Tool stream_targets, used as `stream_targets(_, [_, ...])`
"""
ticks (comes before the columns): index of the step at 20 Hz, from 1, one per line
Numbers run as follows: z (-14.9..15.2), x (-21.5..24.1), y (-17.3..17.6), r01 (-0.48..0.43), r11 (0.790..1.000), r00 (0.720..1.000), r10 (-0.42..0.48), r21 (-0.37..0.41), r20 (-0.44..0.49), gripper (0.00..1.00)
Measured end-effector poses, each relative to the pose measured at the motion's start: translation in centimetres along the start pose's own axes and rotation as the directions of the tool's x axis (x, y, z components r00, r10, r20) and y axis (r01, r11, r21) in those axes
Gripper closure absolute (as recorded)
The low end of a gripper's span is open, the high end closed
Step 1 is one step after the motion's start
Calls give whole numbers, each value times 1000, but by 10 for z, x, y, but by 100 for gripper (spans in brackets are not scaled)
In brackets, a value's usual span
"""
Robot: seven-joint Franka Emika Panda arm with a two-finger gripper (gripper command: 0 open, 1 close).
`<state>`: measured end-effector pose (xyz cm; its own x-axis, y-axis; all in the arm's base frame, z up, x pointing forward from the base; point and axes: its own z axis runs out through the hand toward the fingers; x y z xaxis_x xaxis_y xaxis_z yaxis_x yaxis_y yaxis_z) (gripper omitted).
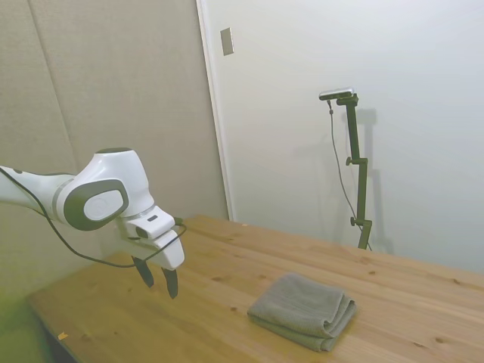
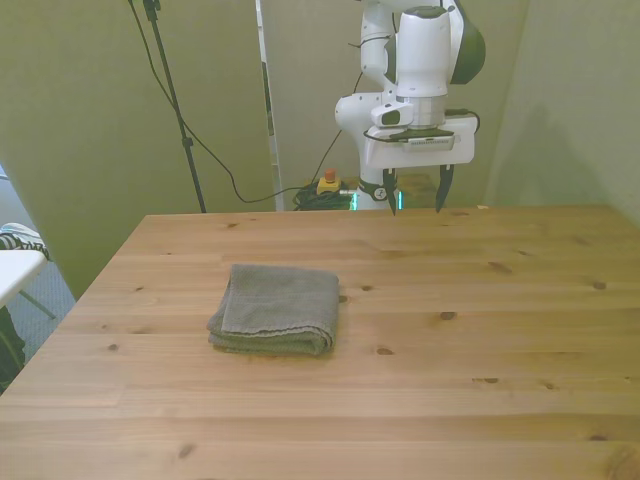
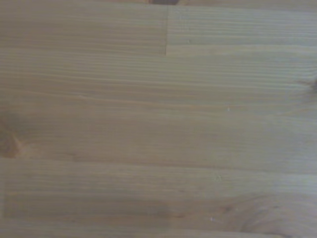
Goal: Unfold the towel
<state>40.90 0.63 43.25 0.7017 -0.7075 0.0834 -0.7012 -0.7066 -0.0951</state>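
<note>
Bare table [image 2: 320, 430] planks nearest camera. Towel [image 2: 275, 308] folded in thick square, left of centre in front view, flat on wood, layered edges stacked at its near side. Gripper [image 2: 416, 194] further right, raised over far edge, jaws spread wide, empty, well apart from towel. Risk: pinching several layers together, so whole bundle lifts folded; thick terry may also slip free

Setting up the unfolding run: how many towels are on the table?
1. The folded grey-green towel lies on the wooden table, toward the front view's left, apart from the claw.
</note>
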Motion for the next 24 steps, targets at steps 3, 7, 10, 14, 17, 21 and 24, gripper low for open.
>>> stream_targets(3, [1,6,5,-21,1000,1000,21,8,8,0])
stream_targets(7, [0,75,50,-151,988,988,152,33,-31,0])
stream_targets(10, [12,158,120,-258,965,965,259,39,-40,0])
stream_targets(14, [33,232,152,-318,943,947,321,96,-11,0])
stream_targets(17, [46,262,151,-328,936,945,324,132,46,0])
stream_targets(21, [49,280,159,-338,931,940,327,134,100,0])
stream_targets(24, [47,281,170,-354,925,933,338,136,127,0])
